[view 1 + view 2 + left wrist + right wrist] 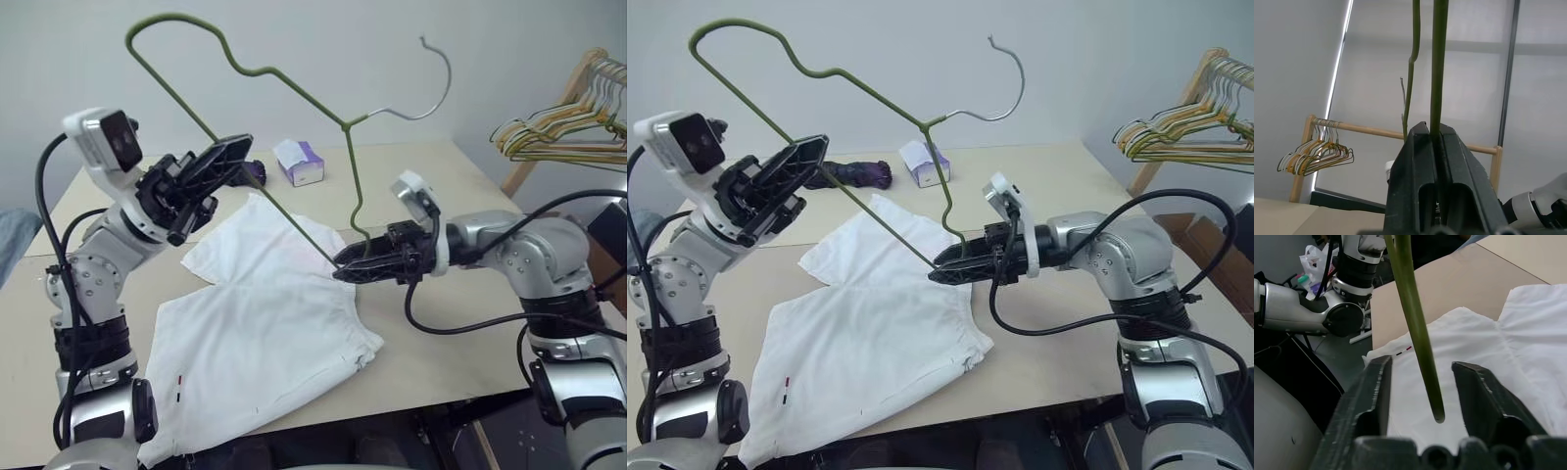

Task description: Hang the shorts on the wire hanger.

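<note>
Left eye view: my left hand (217, 162) is clamped tight on the wire hanger (257, 70), gripping its straight bottom bar part way along. The hanger rises up and away from that hand, wavy shoulder above it, hook curling off toward my right side. My right hand (345, 270) points in toward my left one, and the hanger's far corner comes down right at its tips. The shorts (265, 338) lie flat on the counter (431, 166), below both hands, spreading from under my right hand's tips back toward my left arm. Tissue box (299, 162) sits beyond the hands on the counter. Bunch of coloured hangers (554, 127) hangs on a wooden rack well off past my right arm.

Right eye view: same layout. A dark purple thing (860, 174) lies on the counter just behind my left hand; can't tell what it is.

Left wrist view: my left hand's fingers (1413, 161) are pressed together with the green wire squeezed between them, the wire running straight out past the tips.

Right wrist view: my right hand's fingers (1374, 396) stand partly apart, with the hanger wire passing down between them. The wire touches neither finger, so nothing is gripped. The shorts are directly beyond the tips, with a small red-and-dark mark (1403, 351) near a hem.
</note>
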